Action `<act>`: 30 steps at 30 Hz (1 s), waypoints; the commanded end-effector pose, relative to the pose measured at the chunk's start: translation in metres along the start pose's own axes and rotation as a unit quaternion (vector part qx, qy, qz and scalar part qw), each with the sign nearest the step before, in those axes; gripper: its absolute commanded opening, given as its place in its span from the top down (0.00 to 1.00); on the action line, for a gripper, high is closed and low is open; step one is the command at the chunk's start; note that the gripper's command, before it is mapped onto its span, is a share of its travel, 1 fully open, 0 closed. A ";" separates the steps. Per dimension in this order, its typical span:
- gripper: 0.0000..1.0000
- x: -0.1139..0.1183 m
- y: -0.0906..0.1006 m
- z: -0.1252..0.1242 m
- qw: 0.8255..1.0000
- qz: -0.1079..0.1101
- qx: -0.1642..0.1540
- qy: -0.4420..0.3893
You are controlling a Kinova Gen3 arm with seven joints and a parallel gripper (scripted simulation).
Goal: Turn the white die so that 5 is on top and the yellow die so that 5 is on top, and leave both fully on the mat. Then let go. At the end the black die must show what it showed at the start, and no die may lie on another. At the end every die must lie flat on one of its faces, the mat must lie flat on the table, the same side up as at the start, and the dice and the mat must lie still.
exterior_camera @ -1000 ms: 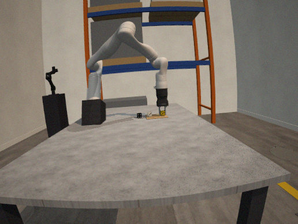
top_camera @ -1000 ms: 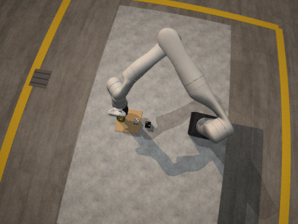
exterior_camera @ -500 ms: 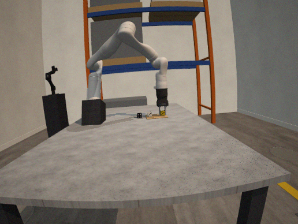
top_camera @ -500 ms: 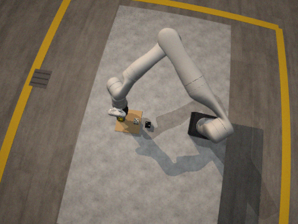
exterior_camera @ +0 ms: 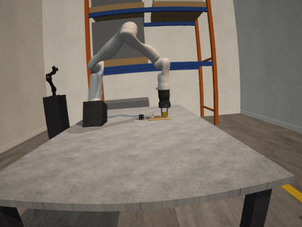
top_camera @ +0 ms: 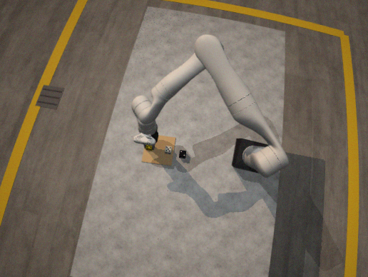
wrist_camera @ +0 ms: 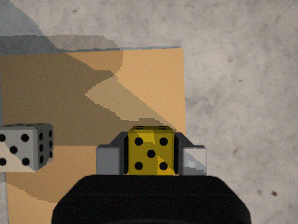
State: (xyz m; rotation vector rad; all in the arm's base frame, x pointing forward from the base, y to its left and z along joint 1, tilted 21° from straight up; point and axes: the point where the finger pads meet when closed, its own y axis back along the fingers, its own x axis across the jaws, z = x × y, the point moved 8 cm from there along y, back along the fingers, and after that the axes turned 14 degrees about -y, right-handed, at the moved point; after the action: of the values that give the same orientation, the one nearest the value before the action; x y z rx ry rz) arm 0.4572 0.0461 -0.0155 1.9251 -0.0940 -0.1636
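Observation:
The yellow die (top_camera: pixel 149 146) (exterior_camera: pixel 164 114) (wrist_camera: pixel 151 154) shows 5 towards the wrist camera. My gripper (exterior_camera: pixel 164 113) (wrist_camera: pixel 151 146) is shut on it, one finger at each side, over the outer part of the mat (top_camera: pixel 151 158) (exterior_camera: pixel 159 119) (wrist_camera: pixel 155 75). Whether the die touches the mat is too small to tell. The white die (top_camera: pixel 168 149) (exterior_camera: pixel 151 115) (wrist_camera: pixel 17 149) lies flat on the mat with 5 on top and 6 on the side facing the yellow die. The black die (top_camera: pixel 182 154) (exterior_camera: pixel 141 117) lies on the table beside the mat; its top pips are hard to read.
The arm's dark base block (top_camera: pixel 240 157) (exterior_camera: pixel 95 114) stands on the table (top_camera: pixel 142 221) (exterior_camera: pixel 146 158), beyond the black die from the mat. The white die is close to the gripper's side, with a strip of mat between it and the nearer finger.

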 end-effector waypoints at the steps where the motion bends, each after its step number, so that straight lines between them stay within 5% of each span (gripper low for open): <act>1: 0.43 0.001 -0.001 0.000 1.000 0.003 0.000 -0.001; 14: 0.13 0.001 -0.001 0.000 1.000 0.003 0.000 -0.001; 30: 0.13 0.001 0.004 0.000 1.000 0.003 0.001 -0.001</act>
State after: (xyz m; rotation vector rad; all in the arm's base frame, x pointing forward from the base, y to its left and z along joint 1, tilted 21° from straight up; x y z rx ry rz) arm 0.4572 0.0460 -0.0155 1.9251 -0.0940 -0.1635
